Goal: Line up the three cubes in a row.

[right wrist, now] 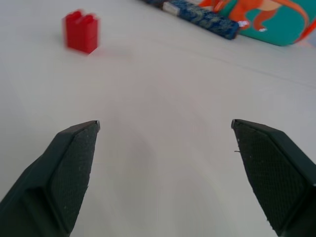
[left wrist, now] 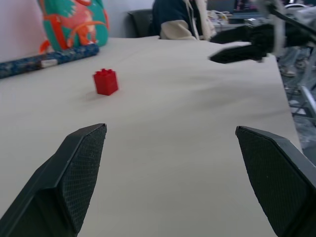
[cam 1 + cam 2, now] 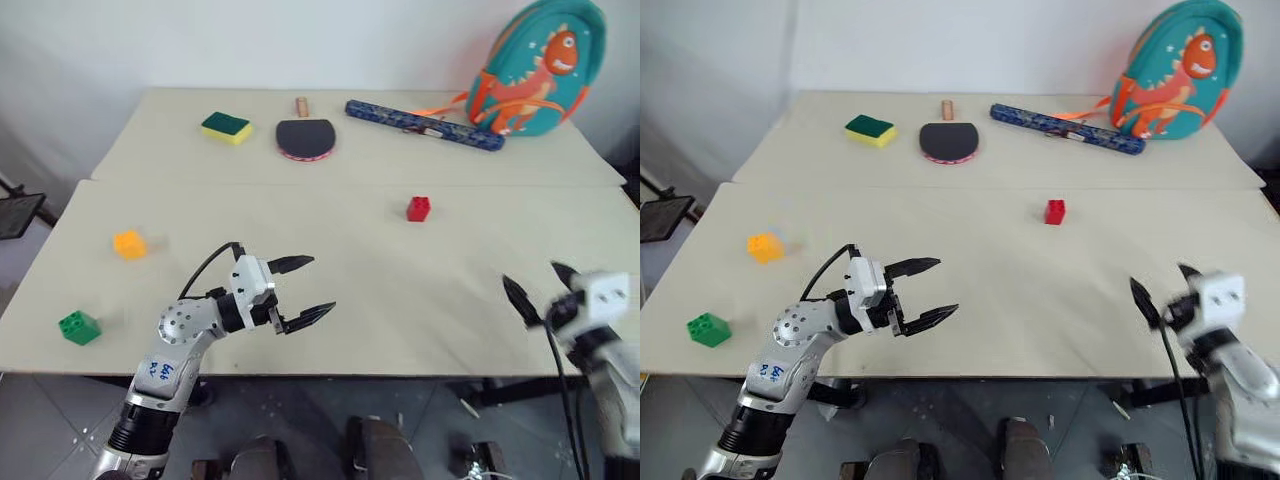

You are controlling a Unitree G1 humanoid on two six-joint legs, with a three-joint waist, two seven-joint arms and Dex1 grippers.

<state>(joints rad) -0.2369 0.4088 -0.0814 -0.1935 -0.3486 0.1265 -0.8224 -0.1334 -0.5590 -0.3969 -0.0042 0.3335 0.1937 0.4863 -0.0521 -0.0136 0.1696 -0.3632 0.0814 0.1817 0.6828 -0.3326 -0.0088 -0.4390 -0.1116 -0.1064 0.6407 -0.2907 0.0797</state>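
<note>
Beige tabletop (image 3: 400, 320), two boards butted together, seam running across behind the cubes. You have all three cubes well apart, none in a row yet:

- red cube (image 3: 418, 208) right of centre, just in front of the seam, studs up
- orange-yellow cube (image 3: 129, 244) over on the left side
- green cube (image 3: 79, 327) nearer the left front edge, in front of the orange-yellow one and a bit further left

Your left gripper (image 3: 304, 291) hangs over the front half of the table, left of centre, pointing toward the right. Its jaws are spread wide with nothing between them; in the left wrist view both fingers (image 2: 79, 173) frame bare table, with the red cube ahead and apart.

Your right gripper (image 3: 540, 285) sits near the front right edge, jaws likewise spread wide and holding nothing. In the right wrist view its fingers (image 1: 69, 168) frame bare table, the red cube far ahead.

Back board, away from the cubes: green-and-yellow sponge (image 3: 227, 127) at left, table tennis paddle (image 3: 305, 136) beside it, long dark blue patterned case (image 3: 423, 125), and a teal backpack with an orange dinosaur (image 3: 536, 68) at the far right corner
</note>
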